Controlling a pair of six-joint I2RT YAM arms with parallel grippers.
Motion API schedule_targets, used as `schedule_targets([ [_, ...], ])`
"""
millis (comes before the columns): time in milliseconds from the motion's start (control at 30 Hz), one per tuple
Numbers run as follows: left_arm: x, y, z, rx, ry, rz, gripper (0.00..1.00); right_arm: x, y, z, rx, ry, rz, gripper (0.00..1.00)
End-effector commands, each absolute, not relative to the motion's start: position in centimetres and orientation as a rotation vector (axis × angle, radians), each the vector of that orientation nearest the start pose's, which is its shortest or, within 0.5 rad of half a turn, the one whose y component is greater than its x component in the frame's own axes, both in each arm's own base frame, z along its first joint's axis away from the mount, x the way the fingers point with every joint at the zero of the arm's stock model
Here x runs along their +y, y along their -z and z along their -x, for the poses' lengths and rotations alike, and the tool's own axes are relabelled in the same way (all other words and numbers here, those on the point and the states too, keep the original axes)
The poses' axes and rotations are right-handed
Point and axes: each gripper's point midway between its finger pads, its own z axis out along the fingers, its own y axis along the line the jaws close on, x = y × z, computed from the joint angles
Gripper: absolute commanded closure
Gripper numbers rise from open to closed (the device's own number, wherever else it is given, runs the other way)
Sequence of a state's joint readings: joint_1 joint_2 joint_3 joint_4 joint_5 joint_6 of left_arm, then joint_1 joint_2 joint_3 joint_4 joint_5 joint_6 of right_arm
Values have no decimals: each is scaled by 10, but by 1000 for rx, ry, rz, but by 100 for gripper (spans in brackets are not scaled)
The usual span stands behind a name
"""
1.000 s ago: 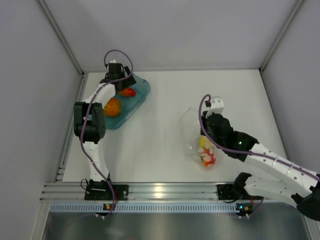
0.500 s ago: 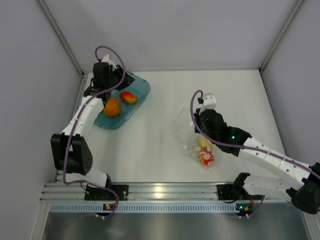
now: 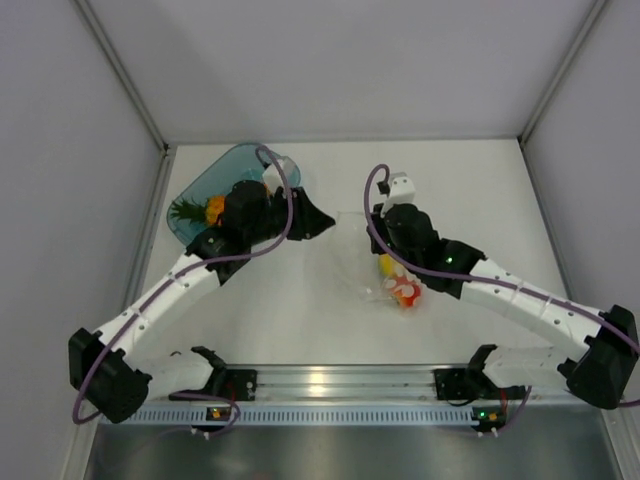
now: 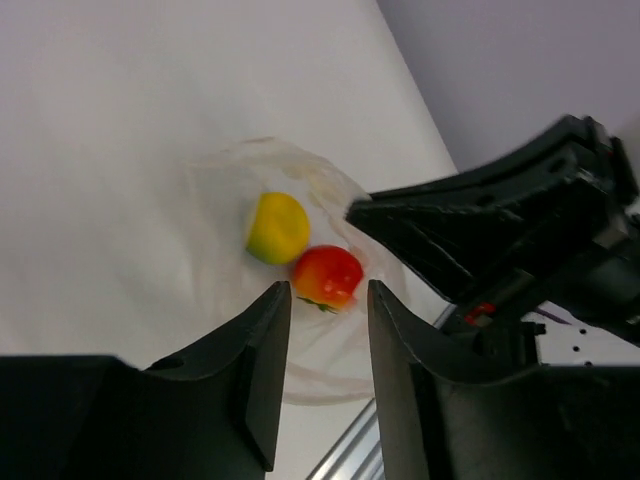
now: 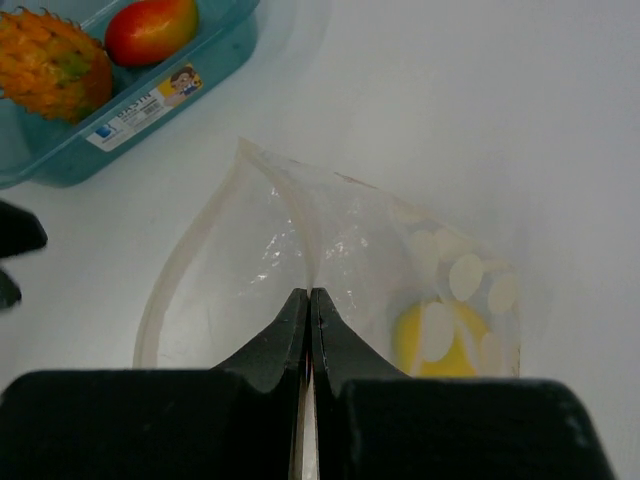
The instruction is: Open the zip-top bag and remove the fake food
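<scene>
The clear zip-top bag (image 3: 352,262) lies mid-table with its mouth open toward the left arm. My right gripper (image 5: 310,296) is shut on one wall of the bag (image 5: 250,250) near the mouth. Two pieces of fake food sit inside: a yellow lemon (image 4: 278,227) and a red-orange fruit (image 4: 327,275). My left gripper (image 3: 318,222) hovers just off the bag mouth, jaws partly open with nothing between them. An orange pineapple (image 5: 55,60) and another red-orange fruit (image 5: 150,28) rest in the tray.
The translucent teal tray (image 3: 212,178) stands at the far left, partly under the left arm. Grey walls close in the table on three sides. An aluminium rail (image 3: 320,380) runs along the near edge. The right arm (image 4: 520,230) fills the right of the left wrist view.
The left arm swung from the tray across to the bag mouth, and its jaws narrowed. The right gripper pulled the bag a little left and farther back, still pinching it.
</scene>
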State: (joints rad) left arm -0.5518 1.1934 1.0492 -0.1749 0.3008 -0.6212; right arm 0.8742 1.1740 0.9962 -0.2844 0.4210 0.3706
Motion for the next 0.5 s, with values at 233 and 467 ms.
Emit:
schedule_targets([
  [233, -304, -262, -237, 1958, 1140, -219, 57, 289, -284, -281, 1865, -575, 189, 100],
  [467, -326, -242, -239, 1956, 1183, -245, 63, 297, -293, -270, 1842, -646, 169, 100],
])
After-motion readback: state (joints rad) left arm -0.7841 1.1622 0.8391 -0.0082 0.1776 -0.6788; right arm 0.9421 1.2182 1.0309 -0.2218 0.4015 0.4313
